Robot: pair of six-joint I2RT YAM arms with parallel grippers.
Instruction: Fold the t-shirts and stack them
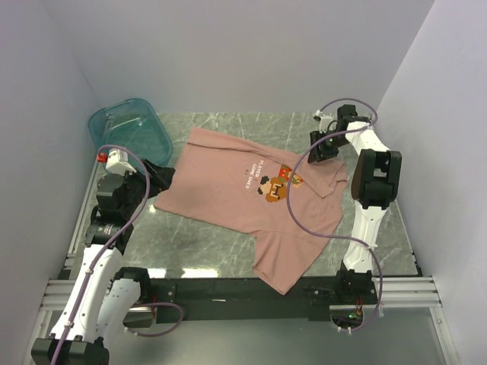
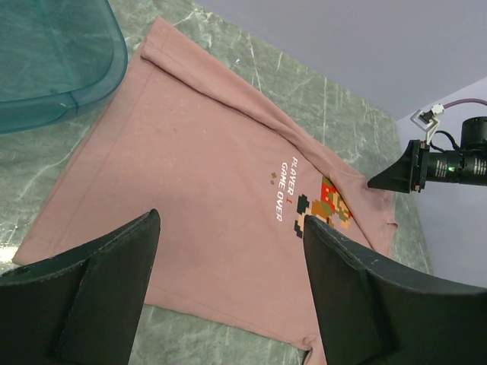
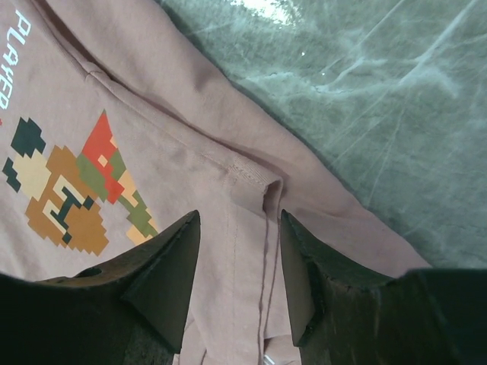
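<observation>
T-shirt lies spread beneath left claw, wide, and right claw, narrowly open.

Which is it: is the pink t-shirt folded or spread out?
Spread out. The pink t-shirt lies flat on the table with its chest graphic facing up; the whole far edge is folded over.

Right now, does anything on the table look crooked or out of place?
Yes. The t-shirt lies diagonal to the table edges, and one end hangs past the near edge onto the black frame rail. Near the right gripper the cloth is folded over on itself.
</observation>
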